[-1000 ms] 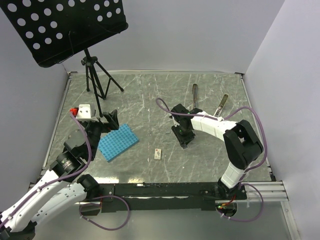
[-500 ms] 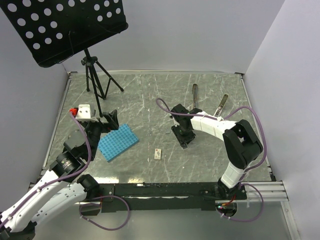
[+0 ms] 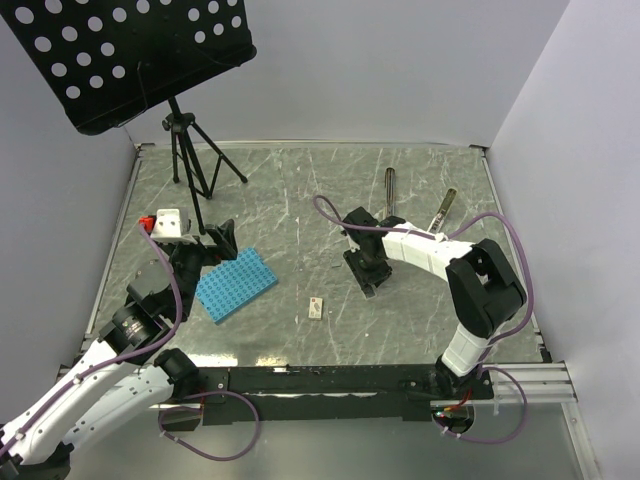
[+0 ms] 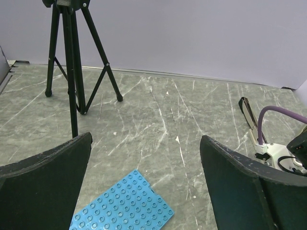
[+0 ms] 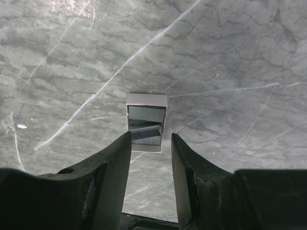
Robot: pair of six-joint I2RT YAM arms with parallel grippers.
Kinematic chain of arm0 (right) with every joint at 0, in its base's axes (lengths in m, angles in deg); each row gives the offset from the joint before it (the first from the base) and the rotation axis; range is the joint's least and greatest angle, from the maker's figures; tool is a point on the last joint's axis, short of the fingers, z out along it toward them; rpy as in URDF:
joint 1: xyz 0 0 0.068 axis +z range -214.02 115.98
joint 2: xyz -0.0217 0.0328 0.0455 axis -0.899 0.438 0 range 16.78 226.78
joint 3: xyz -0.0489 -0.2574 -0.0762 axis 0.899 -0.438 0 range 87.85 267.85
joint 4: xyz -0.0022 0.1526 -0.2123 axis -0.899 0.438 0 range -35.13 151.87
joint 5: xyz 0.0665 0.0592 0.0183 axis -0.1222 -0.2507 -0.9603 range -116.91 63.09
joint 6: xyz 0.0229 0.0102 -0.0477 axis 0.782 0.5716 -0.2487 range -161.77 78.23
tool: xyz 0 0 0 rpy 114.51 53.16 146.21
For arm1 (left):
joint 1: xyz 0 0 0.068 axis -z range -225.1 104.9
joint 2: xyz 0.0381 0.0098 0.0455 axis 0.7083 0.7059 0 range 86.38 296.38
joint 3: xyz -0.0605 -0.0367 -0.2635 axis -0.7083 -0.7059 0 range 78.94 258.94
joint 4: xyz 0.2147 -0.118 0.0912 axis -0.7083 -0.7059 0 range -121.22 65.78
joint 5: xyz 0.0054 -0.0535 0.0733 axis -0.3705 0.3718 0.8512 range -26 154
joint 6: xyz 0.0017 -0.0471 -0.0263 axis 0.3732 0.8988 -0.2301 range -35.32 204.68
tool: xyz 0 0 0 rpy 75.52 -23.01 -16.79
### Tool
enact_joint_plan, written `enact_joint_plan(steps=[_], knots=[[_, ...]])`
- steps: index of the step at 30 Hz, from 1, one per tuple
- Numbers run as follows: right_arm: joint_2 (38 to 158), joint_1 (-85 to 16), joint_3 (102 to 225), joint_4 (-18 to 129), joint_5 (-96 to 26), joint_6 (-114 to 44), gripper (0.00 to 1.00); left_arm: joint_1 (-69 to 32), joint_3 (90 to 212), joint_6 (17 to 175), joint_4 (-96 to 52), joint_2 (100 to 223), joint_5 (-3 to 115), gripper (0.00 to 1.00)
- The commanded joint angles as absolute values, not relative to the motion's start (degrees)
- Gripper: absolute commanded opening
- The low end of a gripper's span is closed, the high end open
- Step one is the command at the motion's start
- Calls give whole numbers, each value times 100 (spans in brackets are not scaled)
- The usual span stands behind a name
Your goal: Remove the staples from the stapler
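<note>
The stapler lies in two pieces at the back right: a dark slim body point(image 3: 390, 185) and a narrow brassy bar point(image 3: 444, 208). The left wrist view shows the body point(image 4: 248, 112) far off to the right. Grey staples point(image 5: 146, 125) sit as short strips in a small white box point(image 5: 147, 101) on the table, just ahead of my right gripper point(image 5: 150, 139). That gripper point(image 3: 370, 285) points down at mid-table, jaws apart, nothing between them. In the top view the box point(image 3: 316, 308) lies at its fingertips. My left gripper point(image 4: 146, 139) hangs wide open over the left side.
A blue studded plate point(image 3: 236, 283) lies below the left gripper point(image 3: 222, 240), also seen in the left wrist view point(image 4: 122, 203). A black tripod point(image 3: 190, 165) with a perforated black desk point(image 3: 130, 50) stands at the back left. Walls close the table on three sides.
The right gripper's jaws have parted slightly. Neither arm nor any object has visibly moved.
</note>
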State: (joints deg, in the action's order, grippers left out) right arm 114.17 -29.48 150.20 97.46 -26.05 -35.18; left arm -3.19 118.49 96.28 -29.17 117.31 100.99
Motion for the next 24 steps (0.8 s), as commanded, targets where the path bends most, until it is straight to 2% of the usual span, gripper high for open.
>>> enact_joint_plan(steps=[1,24], knots=[[11276,-2992,15113,9706,-2533,-3447,47,-344,11875,9549,-2739,11687,10196,99],[11399,-3010,15070,9698,-2524,-3298,50,-344,11866,9540,-2739,11661,10205,99]])
